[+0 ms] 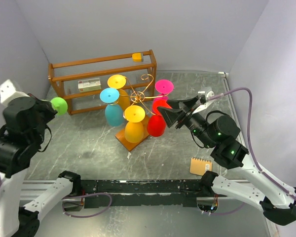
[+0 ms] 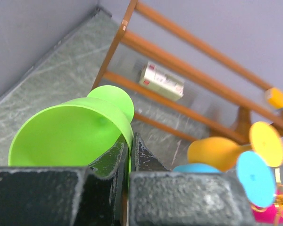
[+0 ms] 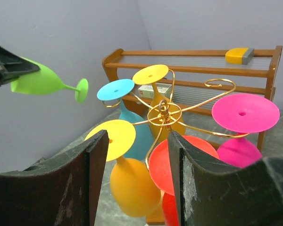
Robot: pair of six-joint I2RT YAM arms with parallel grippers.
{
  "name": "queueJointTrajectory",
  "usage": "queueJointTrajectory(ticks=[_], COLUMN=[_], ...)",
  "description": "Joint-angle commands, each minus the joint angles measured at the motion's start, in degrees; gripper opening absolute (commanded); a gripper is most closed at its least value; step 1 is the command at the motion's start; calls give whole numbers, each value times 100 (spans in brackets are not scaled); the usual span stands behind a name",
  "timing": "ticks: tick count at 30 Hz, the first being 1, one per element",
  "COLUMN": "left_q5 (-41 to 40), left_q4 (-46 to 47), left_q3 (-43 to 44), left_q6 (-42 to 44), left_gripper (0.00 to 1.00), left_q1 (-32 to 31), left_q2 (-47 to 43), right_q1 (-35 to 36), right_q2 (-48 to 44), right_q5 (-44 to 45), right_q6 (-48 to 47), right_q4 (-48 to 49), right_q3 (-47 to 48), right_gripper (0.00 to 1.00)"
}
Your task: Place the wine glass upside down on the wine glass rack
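A lime-green wine glass hangs in the air at the left, tipped sideways with its foot pointing toward the rack. My left gripper is shut on the bowl's rim. The gold wire wine glass rack stands mid-table on its wooden base. Several colored glasses hang upside down from it: yellow, blue, orange, red and pink. My right gripper is open and empty, close beside the rack's right side near the red glass.
A brown wooden slatted shelf stands behind the rack, with a white box inside and a yellow block on top. A small orange notepad lies near the right arm. Walls enclose the table on three sides.
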Motion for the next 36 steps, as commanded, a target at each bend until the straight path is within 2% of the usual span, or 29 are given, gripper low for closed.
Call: queueJointTrajectory(ticks=[1, 6, 11, 16, 21, 25, 29, 33, 36], left_q5=[-169, 732, 2091, 3024, 3680, 4116, 4630, 5148, 5457], left_q4=[298, 1199, 3067, 4231, 5506, 6137, 6688, 7231, 7624], left_q3=[689, 1030, 213, -108, -539, -672, -685, -729, -825], left_q6=[427, 815, 1165, 1195, 979, 680, 398, 43, -298], left_gripper=[7, 7, 7, 7, 7, 7, 7, 7, 7], left_q1=[47, 47, 47, 47, 47, 47, 47, 47, 47], left_q2=[-124, -340, -740, -807, -784, -560, -210, 126, 339], right_q1=[13, 14, 4, 13, 13, 2, 4, 7, 7], right_q2=[53, -1, 87, 325, 797, 1372, 2112, 2819, 3092], right_q5=[265, 680, 588, 181, 255, 417, 409, 135, 115], right_q6=[325, 901, 1295, 1585, 2123, 2837, 3683, 4018, 4312], right_q4=[315, 565, 929, 1454, 2115, 2429, 2309, 2047, 2220], right_q3=[-32, -119, -60, 150, 399, 680, 1431, 2394, 2525], right_gripper=[53, 54, 55, 56, 59, 61, 61, 60, 61])
